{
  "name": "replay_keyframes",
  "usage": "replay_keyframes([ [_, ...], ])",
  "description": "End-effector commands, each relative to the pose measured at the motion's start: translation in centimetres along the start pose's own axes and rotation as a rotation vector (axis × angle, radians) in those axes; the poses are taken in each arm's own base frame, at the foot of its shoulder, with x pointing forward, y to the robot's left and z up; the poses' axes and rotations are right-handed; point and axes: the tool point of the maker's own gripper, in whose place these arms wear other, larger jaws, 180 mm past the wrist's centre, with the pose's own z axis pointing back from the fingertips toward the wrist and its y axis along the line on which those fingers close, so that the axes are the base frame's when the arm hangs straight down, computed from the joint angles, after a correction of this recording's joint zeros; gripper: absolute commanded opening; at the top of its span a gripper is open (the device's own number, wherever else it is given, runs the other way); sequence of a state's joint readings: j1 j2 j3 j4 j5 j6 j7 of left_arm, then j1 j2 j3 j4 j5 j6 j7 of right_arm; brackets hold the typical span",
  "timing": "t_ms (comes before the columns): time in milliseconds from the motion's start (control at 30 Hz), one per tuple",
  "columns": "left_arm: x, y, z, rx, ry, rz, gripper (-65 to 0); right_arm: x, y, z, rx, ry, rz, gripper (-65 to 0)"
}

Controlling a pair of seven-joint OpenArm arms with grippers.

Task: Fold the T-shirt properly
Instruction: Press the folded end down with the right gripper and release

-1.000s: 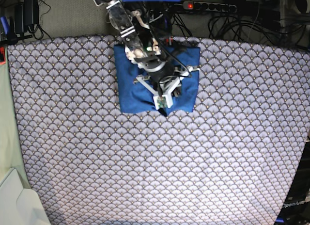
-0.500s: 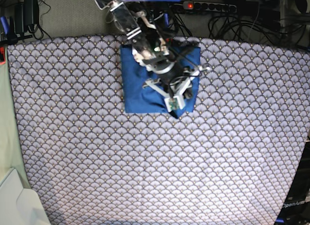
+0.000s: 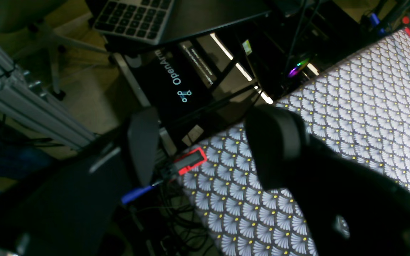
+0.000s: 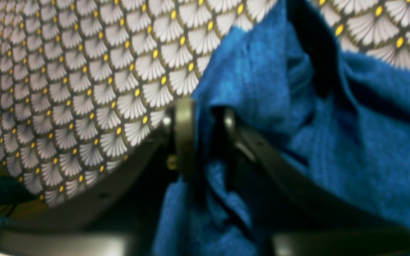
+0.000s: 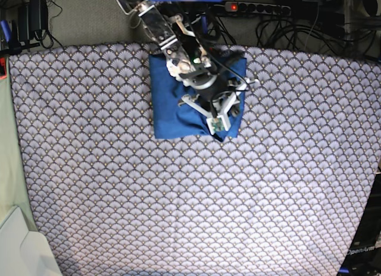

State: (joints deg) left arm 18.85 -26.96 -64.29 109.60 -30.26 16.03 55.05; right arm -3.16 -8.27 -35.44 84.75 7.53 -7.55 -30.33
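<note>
The blue T-shirt [image 5: 172,103] lies folded into a small rectangle at the back middle of the scallop-patterned cloth [image 5: 178,198]. My right gripper [image 5: 221,126] hangs over the shirt's near right corner. In the right wrist view its fingers [image 4: 185,135] stand slightly parted, and a fold of the T-shirt [image 4: 351,142] still lies between them. My left gripper [image 3: 208,149] is off past the table's edge, its two dark fingers [image 3: 142,142] wide apart with nothing between them. The left arm does not show in the base view.
A power strip [image 5: 256,8] and cables lie behind the table. A pale tray-like thing [image 5: 18,246] sits at the near left corner. Beside the left gripper are a black OpenArm box [image 3: 176,81], a red device [image 3: 190,161] and a keyboard [image 3: 133,17].
My right gripper moved toward the right of the base view over the shirt, dragging the fabric a little that way. Its jaws have parted from a tight pinch.
</note>
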Motion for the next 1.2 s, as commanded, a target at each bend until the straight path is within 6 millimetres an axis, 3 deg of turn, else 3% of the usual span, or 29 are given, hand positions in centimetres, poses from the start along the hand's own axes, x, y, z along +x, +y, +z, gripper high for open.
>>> replay_keyframes([
  [0, 1.8, -0.2, 0.2, -0.002, -0.055, -0.021, -24.0, 1.8, 0.9, 0.2, 0.026, -0.055, 0.003, -46.5],
  [67, 1.7, -0.2, 0.2, -0.002, -0.054, -0.021, -24.0, 2.1, 1.6, 0.3, 0.052, -0.062, 0.02, -41.3],
  [133, 1.7, -0.2, 0.2, -0.002, -0.054, -0.021, -24.0, 2.8, 3.8, 0.9, 0.14, -0.089, 0.073, -38.4],
  [200, 1.7, -0.2, 0.2, -0.002, -0.052, -0.021, -24.0, 3.6, 5.1, 1.7, 0.195, -0.119, 0.104, -37.8],
  [300, 1.7, -0.2, 0.2, -0.002, -0.054, -0.021, -24.0, 5.1, 5.3, 2.5, 0.201, -0.162, 0.102, -37.8],
  [433, 1.7, -0.1, 0.2, -0.001, -0.051, -0.022, -24.0, 6.3, 3.7, 3.6, 0.174, -0.205, 0.125, -37.8],
  [567, 1.6, -0.1, 0.2, -0.001, -0.049, -0.021, -24.0, 6.7, -0.5, 3.6, 0.081, -0.208, 0.096, -37.7],
  [667, 1.5, -0.1, 0.2, -0.001, -0.046, -0.019, -24.0, 5.6, -4.5, 3.9, -0.01, -0.192, 0.047, -37.7],
  [833, 1.1, -0.2, 0.2, -0.005, -0.042, -0.009, -24.0, 4.3, -8.6, 5.0, -0.111, -0.199, -0.028, -38.1],
  [933, 0.9, -0.7, 0.1, -0.014, -0.039, -0.017, -24.0, 3.3, -9.8, 5.5, -0.147, -0.204, -0.057, -42.3],
  [1167, 0.7, -1.0, 0.1, -0.022, -0.033, -0.023, -24.1, 2.3, -9.9, 5.8, -0.153, -0.2, -0.07, -58.4],
])
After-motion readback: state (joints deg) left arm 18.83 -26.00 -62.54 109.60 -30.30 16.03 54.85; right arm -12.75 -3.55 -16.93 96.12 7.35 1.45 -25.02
